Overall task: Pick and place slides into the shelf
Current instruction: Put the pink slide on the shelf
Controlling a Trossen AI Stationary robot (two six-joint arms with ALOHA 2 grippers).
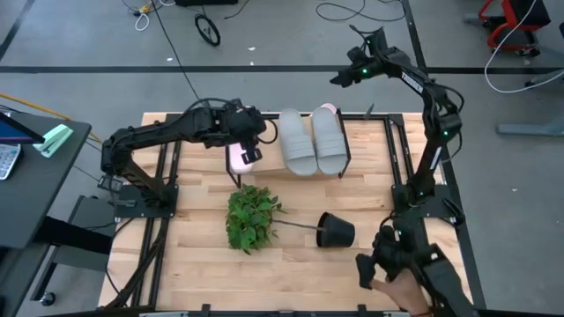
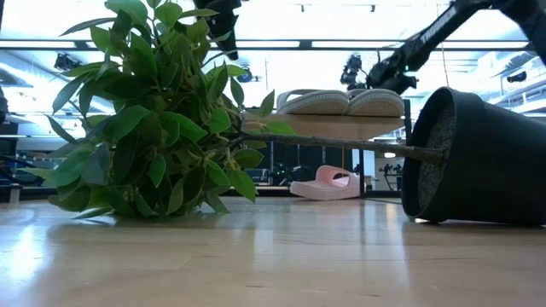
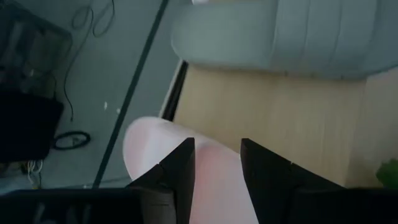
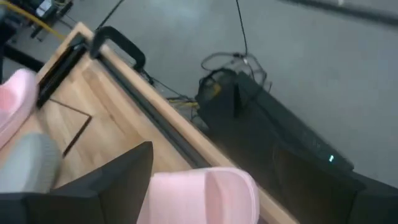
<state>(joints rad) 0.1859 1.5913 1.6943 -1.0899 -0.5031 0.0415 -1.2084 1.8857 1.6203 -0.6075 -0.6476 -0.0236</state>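
No text, label, brand, number or sign can be read on anything in these views except the brand name Trossen on the right arm

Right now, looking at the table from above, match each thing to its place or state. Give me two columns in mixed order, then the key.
Things:
1. grey slides
2. black pot
3. left gripper
4. right gripper

Places or states:
A. lying tipped on its side
B. beyond the far edge of the table, behind the shelf
C. side by side on top of the shelf
D. over a pink slide

Pairs: 1-C, 2-A, 3-D, 4-B
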